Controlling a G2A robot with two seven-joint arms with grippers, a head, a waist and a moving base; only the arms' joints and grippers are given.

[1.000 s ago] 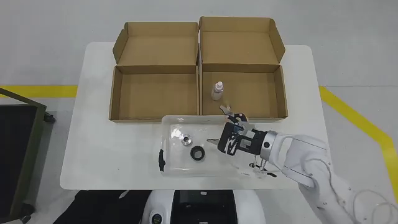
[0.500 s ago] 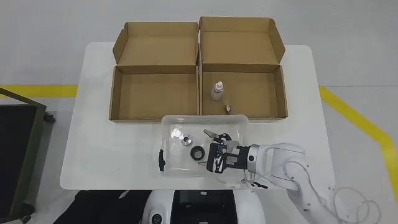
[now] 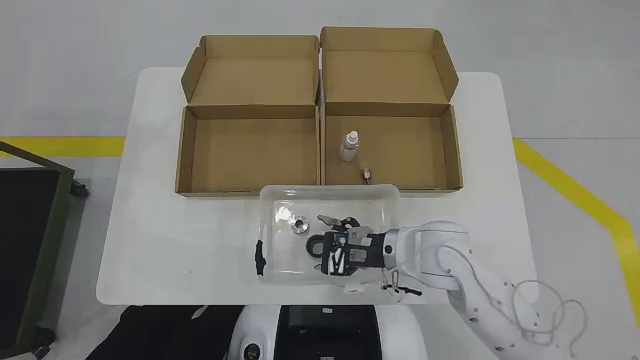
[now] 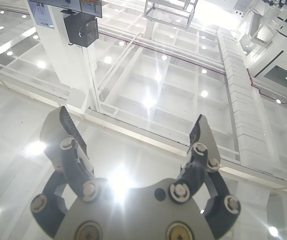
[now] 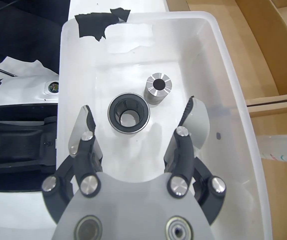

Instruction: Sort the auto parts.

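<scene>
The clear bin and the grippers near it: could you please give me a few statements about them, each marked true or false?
1. The right gripper is open, inside the clear bin. True.
2. The black ring is clamped in the right gripper. False: it lies loose on the bin's floor, with the fingers spread apart.
3. The silver cylinder stands upright beside the black ring. True.
4. The white bottle is in the clear bin. False: it is in a cardboard box beyond the bin.
5. The left gripper is shut on a part. False: it is open and holds nothing.
</scene>
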